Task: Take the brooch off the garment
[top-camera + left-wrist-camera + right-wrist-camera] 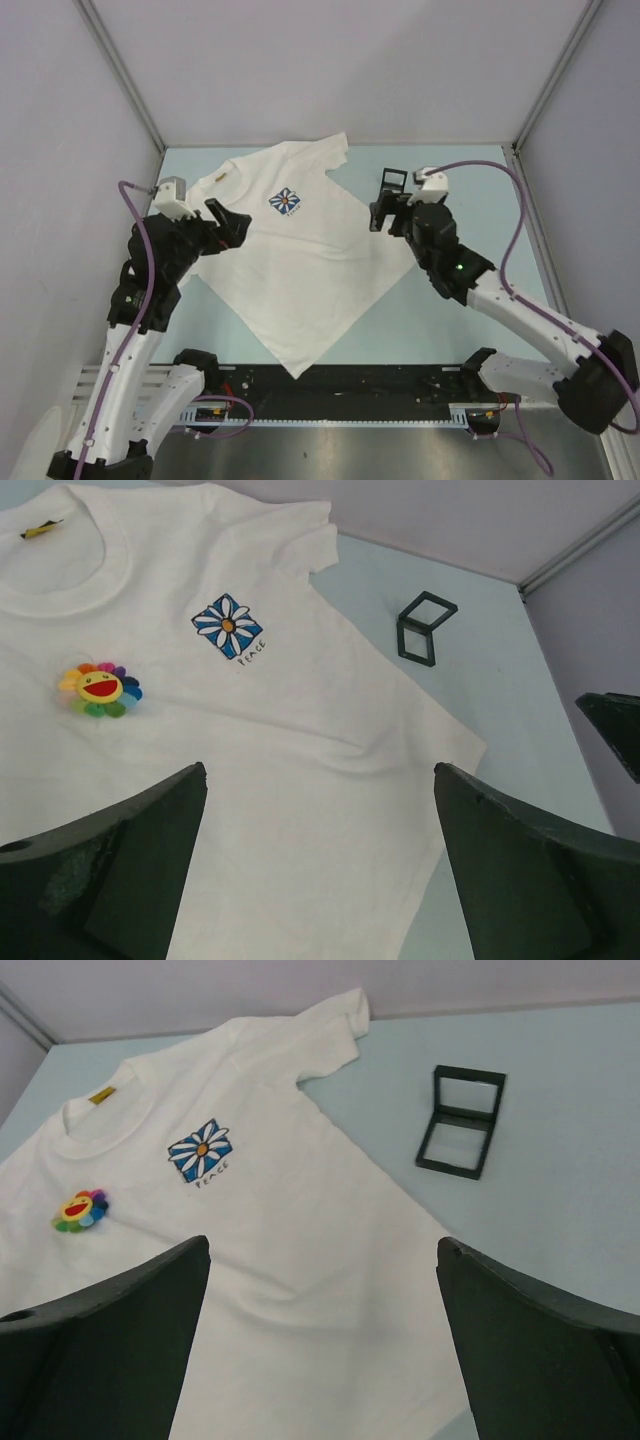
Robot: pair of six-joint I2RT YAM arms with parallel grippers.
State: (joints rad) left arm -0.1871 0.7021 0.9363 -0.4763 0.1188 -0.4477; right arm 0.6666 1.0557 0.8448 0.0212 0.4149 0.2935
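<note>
At garment (300,270) sides, left pincer (228,222), right pincer (383,213) hover, jaws spread.

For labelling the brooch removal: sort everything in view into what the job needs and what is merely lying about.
Belongs to the job:
white T-shirt
rainbow flower brooch, on its chest
left end effector and right end effector, both open

Just lying about:
open black case, apart from the shirt's sleeve
</note>
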